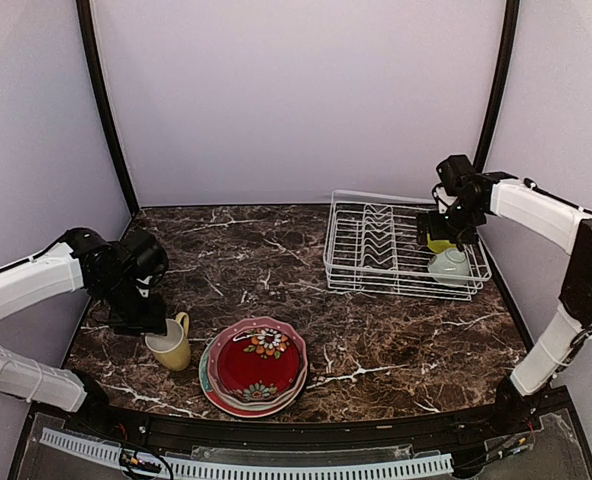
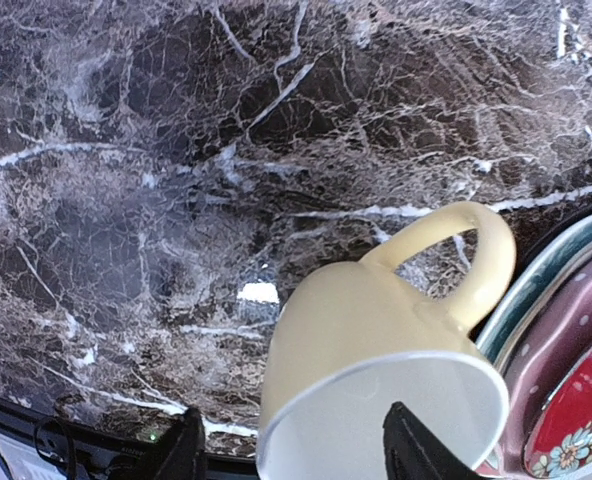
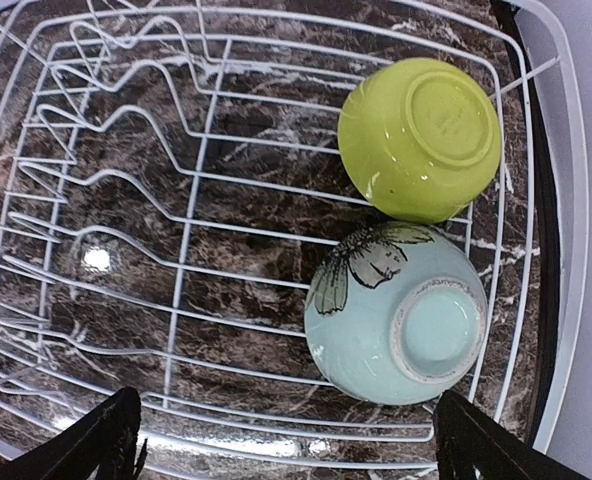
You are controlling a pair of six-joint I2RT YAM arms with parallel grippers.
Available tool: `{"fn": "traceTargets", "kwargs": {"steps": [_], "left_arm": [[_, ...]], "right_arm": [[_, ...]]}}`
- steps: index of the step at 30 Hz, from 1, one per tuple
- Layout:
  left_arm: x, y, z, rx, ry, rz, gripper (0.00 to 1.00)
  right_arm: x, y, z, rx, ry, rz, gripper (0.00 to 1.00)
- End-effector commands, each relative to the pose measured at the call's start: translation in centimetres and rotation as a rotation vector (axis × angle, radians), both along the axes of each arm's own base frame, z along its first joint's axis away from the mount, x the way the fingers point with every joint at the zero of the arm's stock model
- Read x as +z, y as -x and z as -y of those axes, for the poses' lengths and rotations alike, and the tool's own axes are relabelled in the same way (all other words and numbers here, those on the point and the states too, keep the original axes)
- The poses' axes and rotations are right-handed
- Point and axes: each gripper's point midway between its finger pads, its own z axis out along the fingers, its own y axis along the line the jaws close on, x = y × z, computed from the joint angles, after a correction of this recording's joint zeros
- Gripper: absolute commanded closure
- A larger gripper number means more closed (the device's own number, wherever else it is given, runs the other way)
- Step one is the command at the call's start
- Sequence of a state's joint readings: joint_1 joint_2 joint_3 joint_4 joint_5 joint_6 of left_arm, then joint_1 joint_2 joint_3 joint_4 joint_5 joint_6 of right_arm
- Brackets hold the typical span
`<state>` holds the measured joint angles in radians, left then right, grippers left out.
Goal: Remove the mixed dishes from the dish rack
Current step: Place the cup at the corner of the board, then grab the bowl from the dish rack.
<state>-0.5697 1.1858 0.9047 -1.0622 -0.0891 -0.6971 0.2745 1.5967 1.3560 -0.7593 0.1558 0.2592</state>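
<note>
Well left of the white wire dish rack (image 1: 361, 250), the pale yellow ceramic mug (image 1: 171, 345) stood upright, the left gripper (image 2: 294, 415) astride its rim, jaws apart. Above the rack's upturned lime-green bowl (image 3: 421, 135), the right gripper (image 3: 286, 398) gaped wide.

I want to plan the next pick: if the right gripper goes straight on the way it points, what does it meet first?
Probably the upturned pale blue cup in the dish rack: it lies ahead of the open right gripper, nearer one finger. Depth is unclear; bare rack wires might come first.
</note>
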Motion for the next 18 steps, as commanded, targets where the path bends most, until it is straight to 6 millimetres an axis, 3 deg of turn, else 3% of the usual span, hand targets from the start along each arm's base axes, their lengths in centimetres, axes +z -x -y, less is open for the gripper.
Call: {"fn": "traceTargets", "kwargs": {"steps": [1, 10, 18], "left_arm": [[2.9, -1.3, 0.5, -0.024, 0.058, 0.129, 0.35], [7.5, -4.5, 1.4, -0.156, 0.084, 0.367, 0.15], [13.5, -8.7, 1.4, -0.237, 0.015, 0.663, 0.10]], "right_arm": [[-1.7, 0.7, 1.9, -0.005, 0.127, -0.128, 0.02], [-5.3, 1.1, 3.0, -0.051, 0.374, -0.317, 0.07], [-6.7, 1.1, 3.5, -0.112, 0.578, -0.351, 0.02]]}}
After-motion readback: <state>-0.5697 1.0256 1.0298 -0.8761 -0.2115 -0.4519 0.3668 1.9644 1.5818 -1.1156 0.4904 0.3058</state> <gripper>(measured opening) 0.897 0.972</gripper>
